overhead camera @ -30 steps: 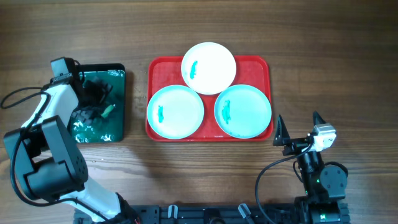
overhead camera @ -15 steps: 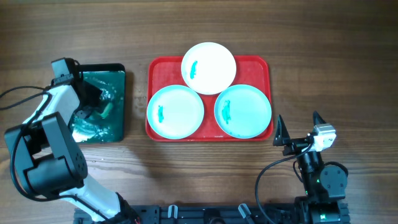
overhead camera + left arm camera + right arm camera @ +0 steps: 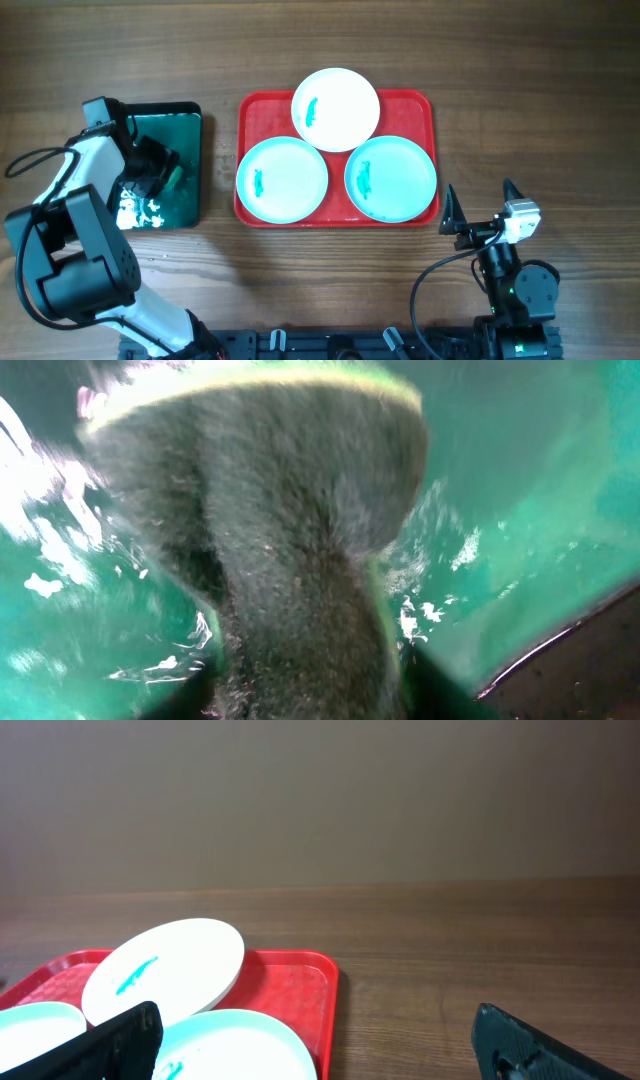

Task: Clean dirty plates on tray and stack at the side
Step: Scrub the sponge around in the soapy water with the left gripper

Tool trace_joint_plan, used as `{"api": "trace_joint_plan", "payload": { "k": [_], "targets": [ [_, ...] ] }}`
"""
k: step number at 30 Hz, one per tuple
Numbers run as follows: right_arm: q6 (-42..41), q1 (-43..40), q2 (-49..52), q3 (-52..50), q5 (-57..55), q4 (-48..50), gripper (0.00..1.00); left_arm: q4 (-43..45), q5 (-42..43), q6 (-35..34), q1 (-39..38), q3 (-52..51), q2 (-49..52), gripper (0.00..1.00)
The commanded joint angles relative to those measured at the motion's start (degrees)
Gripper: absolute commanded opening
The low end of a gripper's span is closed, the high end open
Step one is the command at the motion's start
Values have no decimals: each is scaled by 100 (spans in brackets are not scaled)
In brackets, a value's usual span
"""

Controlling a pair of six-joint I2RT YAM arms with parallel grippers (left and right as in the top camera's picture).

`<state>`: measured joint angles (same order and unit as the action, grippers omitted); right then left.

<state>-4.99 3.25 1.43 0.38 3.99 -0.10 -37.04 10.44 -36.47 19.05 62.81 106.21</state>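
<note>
Three plates lie on the red tray (image 3: pixel 425 105): a white plate (image 3: pixel 335 108) at the back and two pale turquoise plates (image 3: pixel 282 179) (image 3: pixel 391 178) in front, each with a small teal smear. My left gripper (image 3: pixel 160 172) is down in the dark green tray (image 3: pixel 190 130), shut on a dark sponge (image 3: pixel 290 540) with a green edge that fills the left wrist view. My right gripper (image 3: pixel 479 190) stands open over bare table, near the red tray's front right corner (image 3: pixel 325 970), with nothing between its fingers.
The dark green tray (image 3: pixel 520 480) holds shiny liquid and sits left of the red tray, with a narrow strip of table between them. The left arm's cable (image 3: pixel 30 158) loops along the left edge. Wooden table surrounds both trays.
My left gripper has closed on the sponge in the green tray and shifted slightly, and the liquid's glints have moved. The right arm and the plates have not moved.
</note>
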Motion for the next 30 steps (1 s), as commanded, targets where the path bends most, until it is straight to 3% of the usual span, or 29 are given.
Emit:
{"api": "trace_joint_plan", "payload": {
  "k": [1,4,5,6,7,8,19,20,24,28,30],
  "targets": [
    [48,11,-2,-9,-66,15,100,-15,319,0,-13,-184,234,8],
    [48,11,-2,-9,-66,17,99,57,-109,-2,-13,-184,234,4],
    [48,11,-2,-9,-66,17,100,72,-354,-2,-13,-184,234,9],
    [48,11,-2,-9,-66,17,100,105,-627,0,-13,-184,234,40],
    [48,11,-2,-9,-66,15,100,129,-765,0,-13,-184,234,94],
    [48,11,-2,-9,-66,15,100,146,-885,0,-13,-184,234,100],
    [48,11,-2,-9,-66,17,100,529,-1054,-2,-13,-184,234,100],
    [48,11,-2,-9,-66,17,100,535,-1054,-2,-13,-184,234,94],
    [48,11,-2,-9,-66,17,100,535,-1054,-2,-13,-184,234,52],
    [48,11,-2,-9,-66,17,100,533,-1049,-2,-13,-184,234,28],
    [50,11,-2,-9,-66,17,100,533,-1029,-2,-13,-184,232,25]
  ]
}}
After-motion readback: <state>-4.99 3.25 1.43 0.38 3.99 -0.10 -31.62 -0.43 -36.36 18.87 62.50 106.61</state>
